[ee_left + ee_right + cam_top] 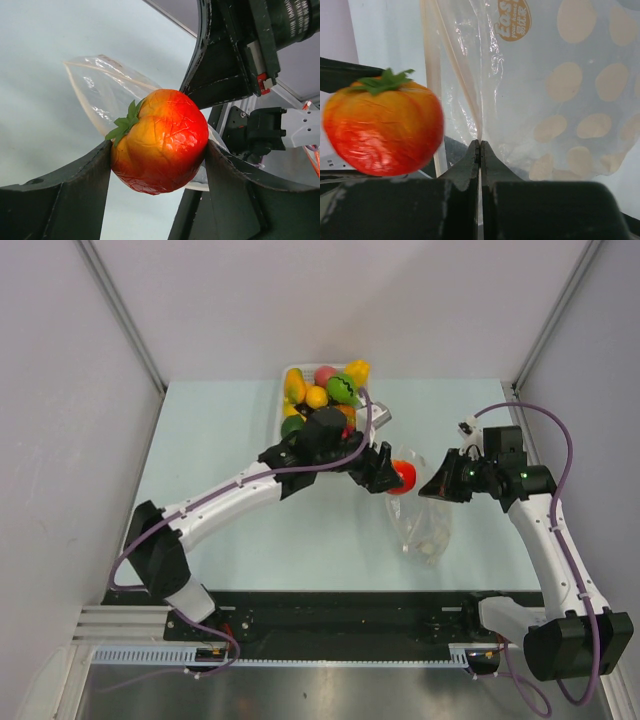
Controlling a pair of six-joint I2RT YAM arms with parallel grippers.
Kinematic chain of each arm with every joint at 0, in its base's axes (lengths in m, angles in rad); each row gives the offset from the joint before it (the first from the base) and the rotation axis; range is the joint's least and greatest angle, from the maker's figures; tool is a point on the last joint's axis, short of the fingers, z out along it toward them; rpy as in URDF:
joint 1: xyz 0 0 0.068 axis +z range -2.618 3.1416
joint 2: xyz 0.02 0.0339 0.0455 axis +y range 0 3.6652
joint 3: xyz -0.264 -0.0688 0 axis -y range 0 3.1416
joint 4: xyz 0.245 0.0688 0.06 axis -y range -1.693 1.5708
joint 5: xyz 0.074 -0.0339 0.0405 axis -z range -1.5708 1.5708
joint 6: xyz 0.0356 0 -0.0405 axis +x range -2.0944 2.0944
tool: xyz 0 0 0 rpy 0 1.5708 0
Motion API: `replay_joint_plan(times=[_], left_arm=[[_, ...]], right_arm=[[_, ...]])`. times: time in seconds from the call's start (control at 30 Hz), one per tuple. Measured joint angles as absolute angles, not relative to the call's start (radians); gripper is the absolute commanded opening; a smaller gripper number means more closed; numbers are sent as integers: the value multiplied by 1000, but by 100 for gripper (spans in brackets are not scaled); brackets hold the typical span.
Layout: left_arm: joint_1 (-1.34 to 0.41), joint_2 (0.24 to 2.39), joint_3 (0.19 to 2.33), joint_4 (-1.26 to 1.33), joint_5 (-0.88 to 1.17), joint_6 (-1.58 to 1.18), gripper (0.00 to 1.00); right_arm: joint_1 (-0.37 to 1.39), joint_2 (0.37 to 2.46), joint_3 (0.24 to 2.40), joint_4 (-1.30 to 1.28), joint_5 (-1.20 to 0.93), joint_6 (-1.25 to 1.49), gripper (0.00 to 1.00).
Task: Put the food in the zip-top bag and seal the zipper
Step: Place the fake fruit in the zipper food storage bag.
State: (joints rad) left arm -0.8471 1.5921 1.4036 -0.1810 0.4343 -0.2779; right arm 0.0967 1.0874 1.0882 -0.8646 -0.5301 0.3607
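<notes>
Other food (325,390) heaped in white basket (279,412), table's (220,460) 12 o'clock. Left claw (390,474): pinching toy tomato (162,137) by its flanks. Tomato glossy, light, likely slippery; keep squeeze. It hangs at 11 o'clock of zip-top bag (428,532). Film limp, crinkly. Right claw (480,150): pressed together, seemingly on bag edge, 1 o'clock. Mouth gap looks narrow; open table toward 6 o'clock.
</notes>
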Motion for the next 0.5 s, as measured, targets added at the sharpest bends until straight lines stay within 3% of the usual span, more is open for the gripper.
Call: replay_joint_plan(times=[0.23,0.43,0.5], left_arm=[[-886,1685,1394,-183,408,-292,59],[-888,1702,1381,-235,371,-270,99],[-888,1702,1397,-265,367,-250,100]], right_arm=[[64,1087,1110,-901,-551,323,0],[25,1087,1133,-916,-593,297,0],[24,1087,1133,-920,-599,294,0]])
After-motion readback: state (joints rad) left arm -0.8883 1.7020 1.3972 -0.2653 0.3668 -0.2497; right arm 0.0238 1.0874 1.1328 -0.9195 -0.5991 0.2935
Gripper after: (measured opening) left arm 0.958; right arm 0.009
